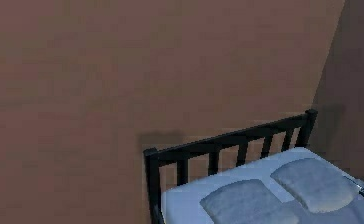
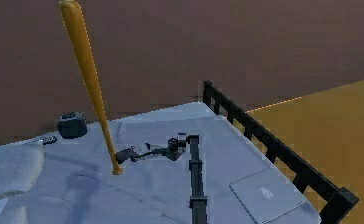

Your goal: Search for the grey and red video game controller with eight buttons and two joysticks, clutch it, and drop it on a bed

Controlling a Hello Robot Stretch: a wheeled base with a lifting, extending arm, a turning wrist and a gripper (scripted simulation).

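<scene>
Item: small grey thing (image 2: pixel 126 155), likely the controller, at middle of bed (image 2: pixel 226 150), at gripper (image 2: pixel 150 152) tip. Grasp: cannot tell whether held. Status: search judged done; drop on bed unconfirmed.

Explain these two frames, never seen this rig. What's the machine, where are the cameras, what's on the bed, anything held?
A wheeled robot with one extending arm ending in a two-finger claw. The forward view looks ahead: a bed with dark slatted headboard and two grey pillows against a brown wall. The arm side view looks out sideways from the body: the arm reaches over the bed. On it: a wooden baseball bat tilted steeply up, a dark round object, a flat grey slab. Whether the claw holds anything cannot be told.
</scene>
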